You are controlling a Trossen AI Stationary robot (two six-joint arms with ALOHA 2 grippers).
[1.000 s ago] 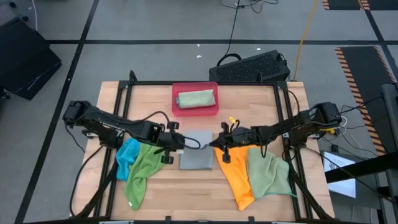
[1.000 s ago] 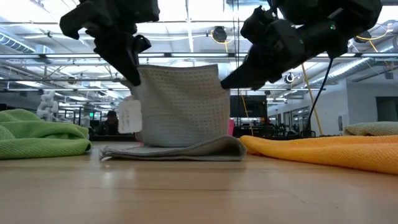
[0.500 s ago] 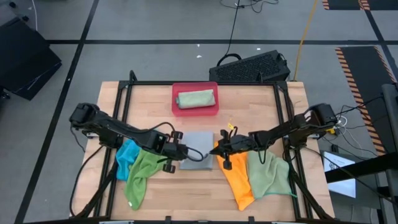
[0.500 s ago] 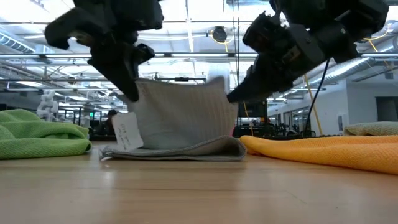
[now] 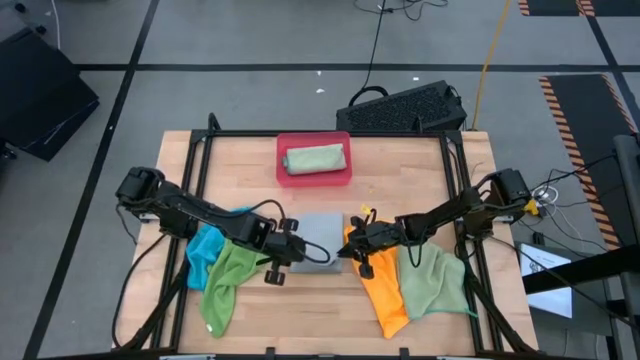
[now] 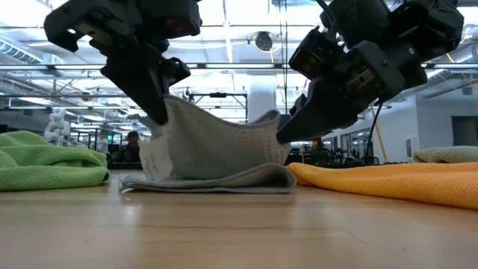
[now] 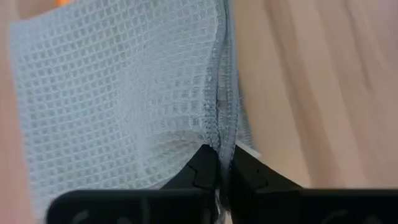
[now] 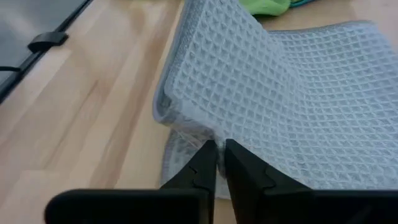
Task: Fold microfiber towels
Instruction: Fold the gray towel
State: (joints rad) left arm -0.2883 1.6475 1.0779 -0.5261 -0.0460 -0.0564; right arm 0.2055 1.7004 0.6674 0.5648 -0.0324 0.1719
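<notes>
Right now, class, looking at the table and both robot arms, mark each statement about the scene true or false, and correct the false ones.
1. Both grippers hold the grey towel. True: the left gripper and right gripper each pinch a raised corner.
2. The red tray is empty. False: a folded green towel lies in it.
3. The orange towel lies beside the right arm. True.
4. The blue towel is in the tray. False: it lies on the table by the left arm.
</notes>
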